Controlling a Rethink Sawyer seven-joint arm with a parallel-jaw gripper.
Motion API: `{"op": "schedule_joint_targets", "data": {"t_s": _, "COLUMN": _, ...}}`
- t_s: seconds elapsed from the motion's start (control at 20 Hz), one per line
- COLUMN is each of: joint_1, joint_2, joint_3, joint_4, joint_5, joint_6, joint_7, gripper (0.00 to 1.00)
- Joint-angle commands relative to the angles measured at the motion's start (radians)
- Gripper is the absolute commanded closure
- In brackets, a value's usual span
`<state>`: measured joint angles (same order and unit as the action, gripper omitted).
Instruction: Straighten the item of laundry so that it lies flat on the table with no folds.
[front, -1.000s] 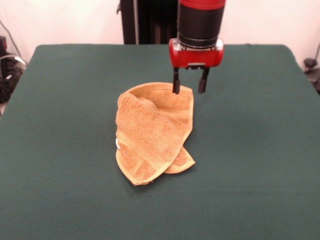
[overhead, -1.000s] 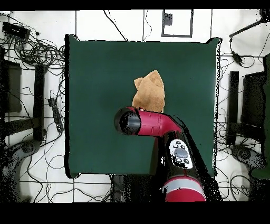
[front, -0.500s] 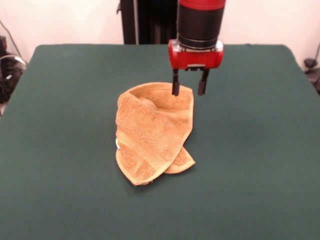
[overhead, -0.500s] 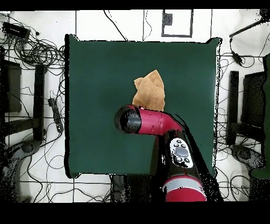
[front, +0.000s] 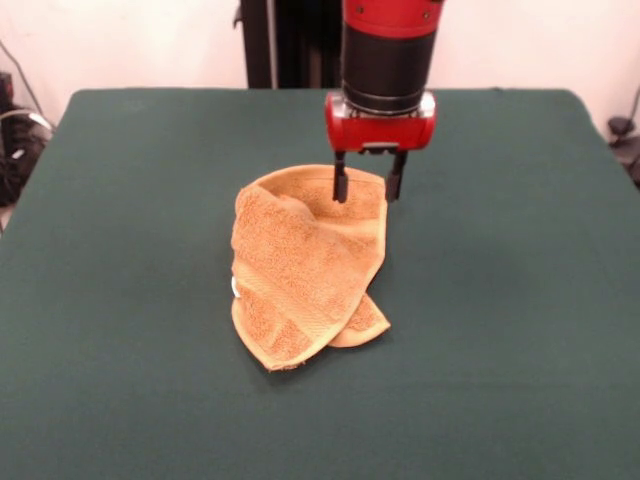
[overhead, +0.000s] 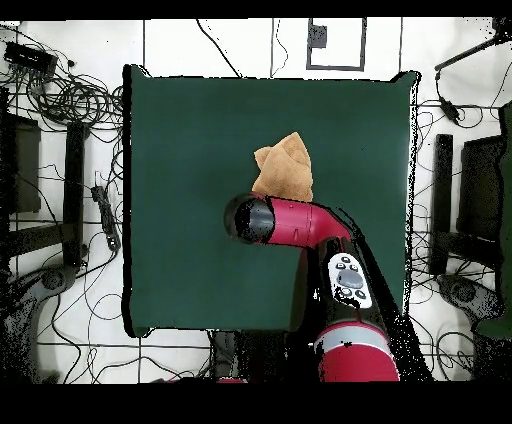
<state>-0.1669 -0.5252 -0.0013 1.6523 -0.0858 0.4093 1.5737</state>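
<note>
Green felt covered the whole table (front: 120, 380), bare and wide along its near edge and on both sides. Toward the middle lay the orange-tan terry towel (front: 305, 265), folded over itself with one flap crossing another and a pointed corner nearest the front. At its far hem my gripper (front: 366, 187) hung with fingers spread apart, holding nothing, one fingertip over the cloth and the other at its edge.
</note>
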Motion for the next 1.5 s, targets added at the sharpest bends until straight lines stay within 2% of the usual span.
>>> {"op": "schedule_joint_targets", "data": {"t_s": 0.05, "joint_1": 0.01, "joint_2": 0.033, "joint_3": 0.091, "joint_4": -0.046, "joint_5": -0.036, "joint_6": 0.112, "joint_7": 0.017, "gripper": 0.0}}
{"op": "schedule_joint_targets", "data": {"t_s": 1.5, "joint_1": 0.016, "joint_2": 0.027, "joint_3": 0.085, "joint_4": -0.042, "joint_5": -0.044, "joint_6": 0.105, "joint_7": 0.024, "gripper": 0.0}}
